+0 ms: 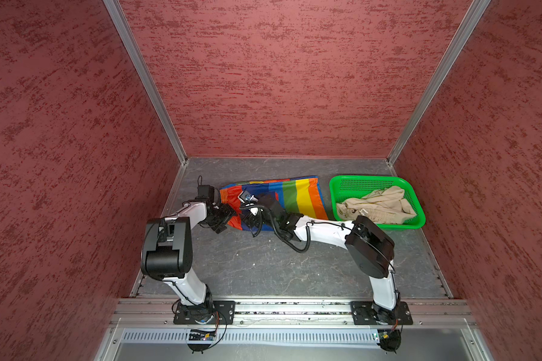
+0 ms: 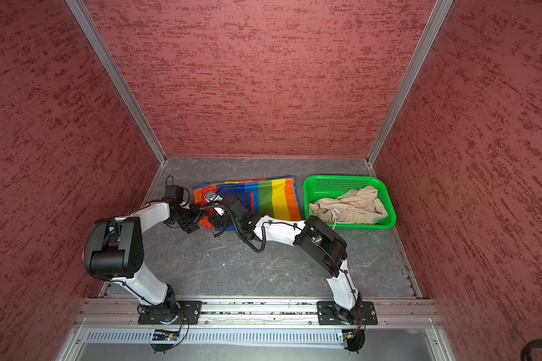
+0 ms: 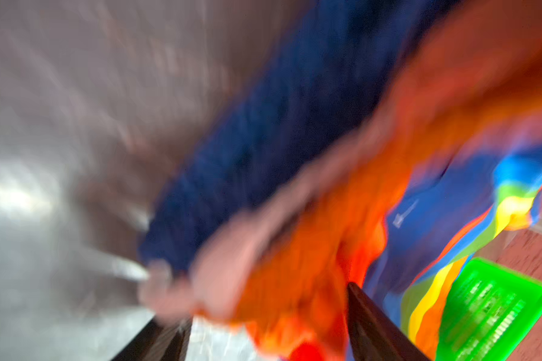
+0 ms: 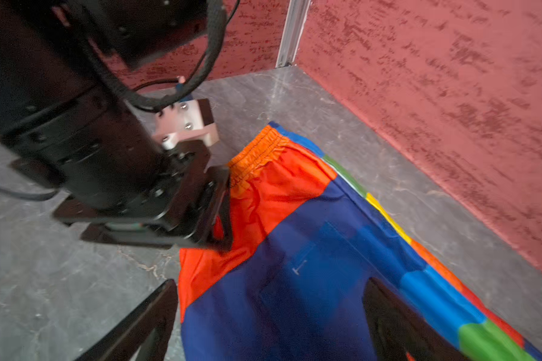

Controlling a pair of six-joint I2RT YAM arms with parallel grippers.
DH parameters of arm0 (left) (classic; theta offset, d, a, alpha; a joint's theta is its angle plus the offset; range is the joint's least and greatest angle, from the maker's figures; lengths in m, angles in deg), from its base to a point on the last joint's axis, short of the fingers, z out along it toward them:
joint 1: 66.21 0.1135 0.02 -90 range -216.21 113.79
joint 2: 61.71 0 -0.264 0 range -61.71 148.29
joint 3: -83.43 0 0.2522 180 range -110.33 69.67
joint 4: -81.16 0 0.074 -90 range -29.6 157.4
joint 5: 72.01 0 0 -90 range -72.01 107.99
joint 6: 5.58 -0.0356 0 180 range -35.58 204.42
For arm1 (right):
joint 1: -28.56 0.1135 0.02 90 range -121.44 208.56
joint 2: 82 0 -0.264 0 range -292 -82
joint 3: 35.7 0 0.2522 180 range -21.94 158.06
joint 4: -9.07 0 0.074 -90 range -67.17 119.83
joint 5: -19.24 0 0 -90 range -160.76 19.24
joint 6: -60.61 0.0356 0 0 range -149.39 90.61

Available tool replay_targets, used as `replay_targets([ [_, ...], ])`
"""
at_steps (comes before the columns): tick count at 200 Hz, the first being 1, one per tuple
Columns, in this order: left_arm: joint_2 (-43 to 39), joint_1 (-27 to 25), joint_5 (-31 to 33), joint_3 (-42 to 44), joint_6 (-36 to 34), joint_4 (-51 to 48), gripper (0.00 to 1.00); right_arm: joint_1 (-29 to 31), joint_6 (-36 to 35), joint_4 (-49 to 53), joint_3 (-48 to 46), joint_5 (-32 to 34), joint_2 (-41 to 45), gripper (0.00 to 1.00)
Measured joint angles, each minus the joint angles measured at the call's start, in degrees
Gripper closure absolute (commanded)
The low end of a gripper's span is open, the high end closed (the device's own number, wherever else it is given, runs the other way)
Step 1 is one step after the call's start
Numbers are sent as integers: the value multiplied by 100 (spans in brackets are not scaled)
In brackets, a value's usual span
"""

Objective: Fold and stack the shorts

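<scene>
The thin rainbow-striped shorts point(image 1: 294, 195) lie at twelve o'clock on the grey counter point(image 1: 263, 265), the left gripper point(image 3: 265, 304) gaping astride their nine-o'clock orange waistband point(image 4: 257, 150), the right gripper point(image 4: 269, 283) spread and empty over the blue panel point(image 4: 326, 250), so pinching one layer could bunch the fold.

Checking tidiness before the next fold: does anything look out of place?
The beige shorts lie crumpled in the green basket, their white drawstring trailing over its near rim. Nothing looks spilled or damaged.
</scene>
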Motion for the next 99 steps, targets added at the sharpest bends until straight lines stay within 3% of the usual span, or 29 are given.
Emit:
replay_targets([
  [35, -494, -551, 35, 293, -24, -584, 23, 0, -369, -11, -184, 343, 0, 1],
  [58, -992, -625, 229, 140, -90, -1121, 16, 20, -476, -122, -195, 479, -11, 1],
  [79, -1685, -343, 586, -229, -188, -1609, 12, 79, -640, -236, -96, 573, -170, 1],
  [99, -2297, 348, 778, -518, -354, -1878, 10, 177, -872, -245, 258, 592, -584, 1],
])
